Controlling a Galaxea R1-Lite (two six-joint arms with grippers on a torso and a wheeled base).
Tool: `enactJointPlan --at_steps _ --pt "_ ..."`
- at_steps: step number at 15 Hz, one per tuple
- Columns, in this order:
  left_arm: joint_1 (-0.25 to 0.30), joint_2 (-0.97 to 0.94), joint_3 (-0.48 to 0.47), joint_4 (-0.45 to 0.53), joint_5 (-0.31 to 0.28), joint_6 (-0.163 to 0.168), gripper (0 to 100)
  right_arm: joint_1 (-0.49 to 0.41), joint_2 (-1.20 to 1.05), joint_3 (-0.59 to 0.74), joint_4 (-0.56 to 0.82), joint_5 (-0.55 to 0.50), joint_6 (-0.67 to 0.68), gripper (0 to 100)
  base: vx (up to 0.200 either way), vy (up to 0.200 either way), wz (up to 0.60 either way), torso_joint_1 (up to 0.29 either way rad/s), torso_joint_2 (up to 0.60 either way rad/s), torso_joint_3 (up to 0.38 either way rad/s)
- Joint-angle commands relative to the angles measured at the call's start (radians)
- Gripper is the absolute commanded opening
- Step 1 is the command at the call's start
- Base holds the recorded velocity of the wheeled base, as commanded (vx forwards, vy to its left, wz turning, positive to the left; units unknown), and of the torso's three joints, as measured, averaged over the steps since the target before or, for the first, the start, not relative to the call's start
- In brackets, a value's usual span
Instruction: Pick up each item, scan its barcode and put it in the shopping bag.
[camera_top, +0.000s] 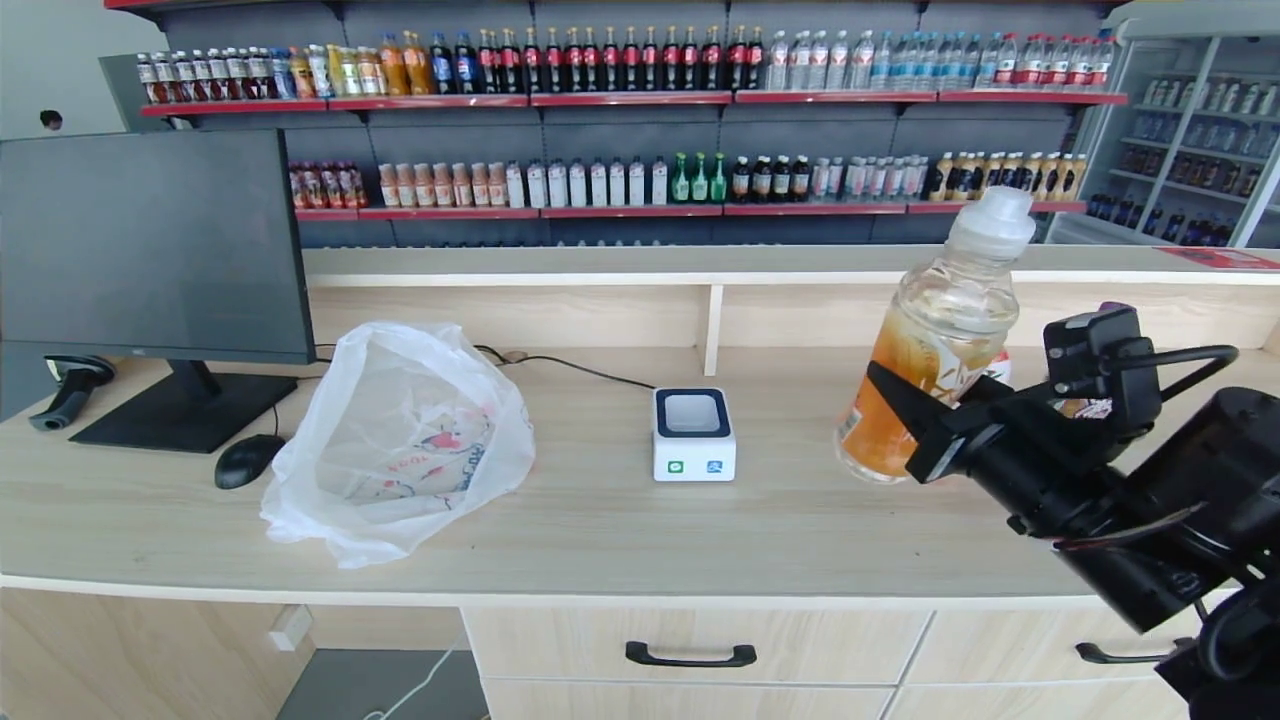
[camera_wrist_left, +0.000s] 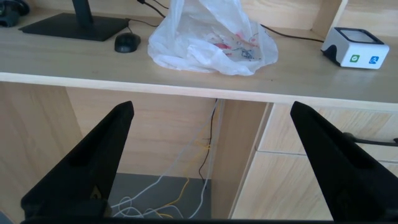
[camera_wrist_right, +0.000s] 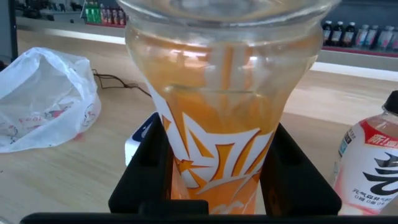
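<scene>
The right gripper (camera_top: 905, 425) is closed on the bottle (camera_top: 940, 320), tilted in the air right of the scanner (camera_top: 693, 433). The left gripper (camera_wrist_left: 211, 109) is wide open, holding nothing.

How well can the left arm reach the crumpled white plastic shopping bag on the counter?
Probably well: the open left gripper sits in front of the wooden countertop, above its level, while the white plastic shopping bag lies on top. It would likely need to move forward; nothing stands in the way.
</scene>
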Motion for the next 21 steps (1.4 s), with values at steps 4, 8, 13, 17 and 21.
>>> enactJointPlan --at_steps 4,8,13,17,21 --pt "0.001 0.000 0.000 0.000 0.000 0.000 100 0.147 -0.168 0.112 -0.001 -0.001 0.001 0 0.000 0.000 0.00 0.000 0.00 0.000" --pt "0.001 0.000 0.000 0.000 0.000 0.000 100 0.271 -0.228 0.166 -0.001 0.007 0.010 0 0.000 0.000 0.00 0.000 0.00 0.000" --pt "0.001 0.000 0.000 0.000 0.000 0.000 100 0.404 -0.216 0.186 -0.001 0.018 0.087 0 0.000 0.000 0.00 0.000 0.00 0.000" --pt "0.001 0.000 0.000 0.000 0.000 0.000 100 0.403 -0.220 0.143 -0.001 0.197 0.211 0 0.000 0.000 0.00 0.000 0.00 0.000" --pt "-0.001 0.000 0.000 0.000 0.000 0.000 100 0.404 -0.282 0.158 -0.001 0.349 0.341 0 0.000 0.000 0.00 0.000 0.00 0.000"
